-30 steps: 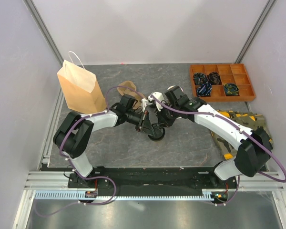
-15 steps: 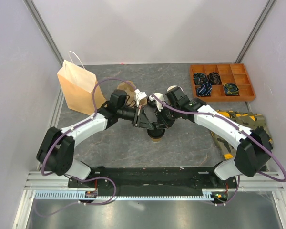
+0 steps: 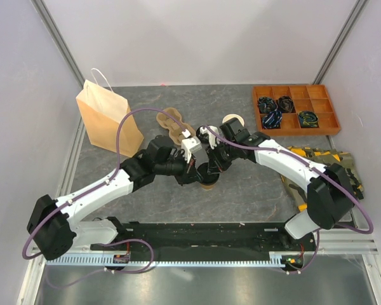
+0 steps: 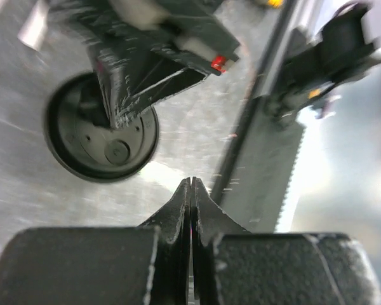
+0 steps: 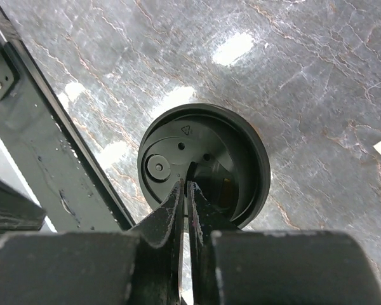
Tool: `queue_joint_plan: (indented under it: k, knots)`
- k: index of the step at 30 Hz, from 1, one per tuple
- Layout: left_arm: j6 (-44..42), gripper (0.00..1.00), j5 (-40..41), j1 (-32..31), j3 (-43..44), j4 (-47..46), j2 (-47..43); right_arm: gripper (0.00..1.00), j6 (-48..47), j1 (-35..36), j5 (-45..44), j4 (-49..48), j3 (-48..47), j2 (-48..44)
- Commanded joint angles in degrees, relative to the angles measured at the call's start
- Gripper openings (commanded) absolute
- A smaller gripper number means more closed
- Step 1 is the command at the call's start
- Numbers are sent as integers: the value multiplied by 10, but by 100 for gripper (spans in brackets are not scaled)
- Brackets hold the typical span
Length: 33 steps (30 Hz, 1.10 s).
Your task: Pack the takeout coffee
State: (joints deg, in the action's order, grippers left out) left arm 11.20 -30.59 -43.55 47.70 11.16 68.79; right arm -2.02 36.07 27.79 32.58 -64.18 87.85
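A tan paper cup [image 3: 207, 183] with a black lid [image 5: 203, 159] stands at the table's middle. My right gripper [image 5: 185, 185] is shut, and its tips rest on the lid's top near the sip hole; it also shows in the top view [image 3: 214, 166]. My left gripper [image 4: 190, 182] is shut and empty, just left of the cup in the top view [image 3: 193, 170]. The left wrist view shows the lid [image 4: 124, 149] with the right gripper's fingers over it. A second cup [image 3: 232, 120], open with a white inside, stands behind the right wrist.
The brown pulp carrier [image 3: 171, 121] lies behind the left wrist. The tan paper bag [image 3: 108, 117] stands at the far left. An orange compartment tray [image 3: 295, 108] sits at the back right. A camouflage cloth [image 3: 324, 165] lies at the right edge.
The left arm has swung its elbow out toward the near left, with its gripper staying close beside the cup. The right gripper has stayed on the lid.
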Motion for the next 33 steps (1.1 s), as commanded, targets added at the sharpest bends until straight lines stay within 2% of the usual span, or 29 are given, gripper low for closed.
queue_joint_plan:
  k: [1, 7, 14, 24, 33]
  knots:
    - [-171, 2, 105, -22, 1, 12, -13, 10, 13, -4, 13, -8, 2, 15]
    - [-237, 2, 163, -65, -9, -4, 3, 10, 19, -7, 20, -8, 1, 26]
    - [-285, 2, 168, -79, -11, -46, 31, 9, 18, -11, 31, -8, 0, 34]
    - [-297, 2, 162, -96, -10, -71, 55, 9, 19, -12, 30, -7, 0, 36]
    - [-289, 2, 180, -96, -44, -77, 101, 9, 18, -13, 28, -7, 3, 41]
